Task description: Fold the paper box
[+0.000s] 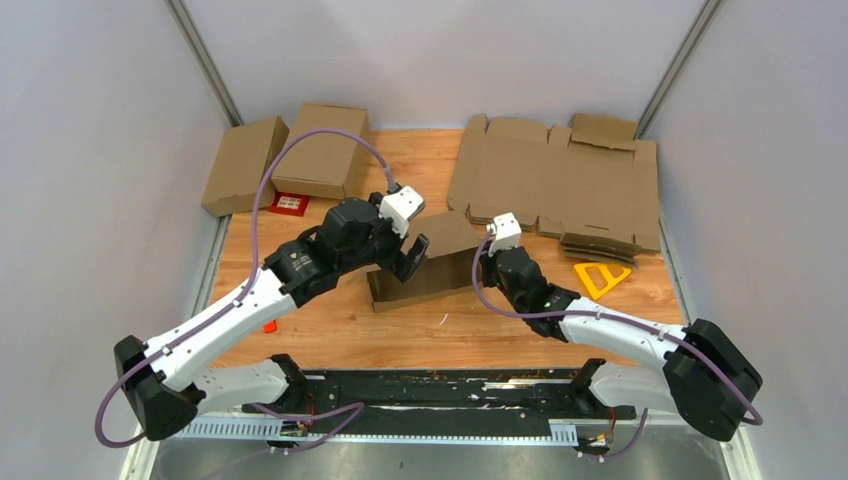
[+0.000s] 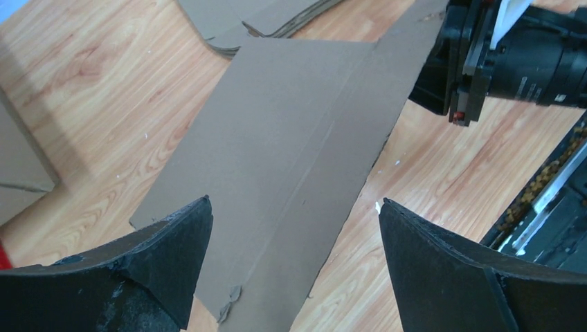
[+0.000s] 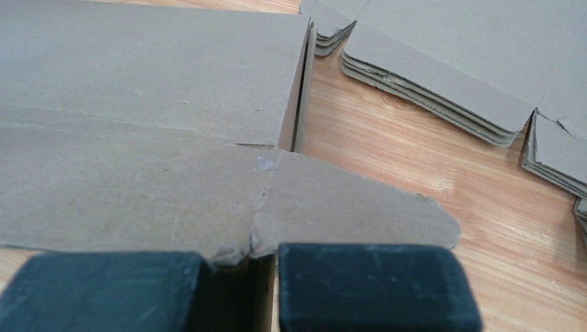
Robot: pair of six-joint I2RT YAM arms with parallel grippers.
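Observation:
The paper box (image 1: 440,262) is a plain brown cardboard piece in the middle of the table, part folded, with one long panel raised. In the left wrist view the paper box (image 2: 277,152) lies below, creased along its length. My left gripper (image 1: 412,258) hovers over its left end, and the left gripper (image 2: 294,204) is wide open with nothing between the fingers. My right gripper (image 1: 492,255) is at the box's right end. In the right wrist view the right gripper (image 3: 241,266) is shut on a thin edge of the paper box (image 3: 138,104), at a crease beside a rounded flap.
A wide stack of flat notched cardboard sheets (image 1: 560,180) lies at the back right. Two folded cartons (image 1: 245,165) (image 1: 322,150) and a small red card (image 1: 289,204) sit at the back left. A yellow triangular tool (image 1: 600,277) lies right of the box. A black rail (image 1: 440,390) runs along the near edge.

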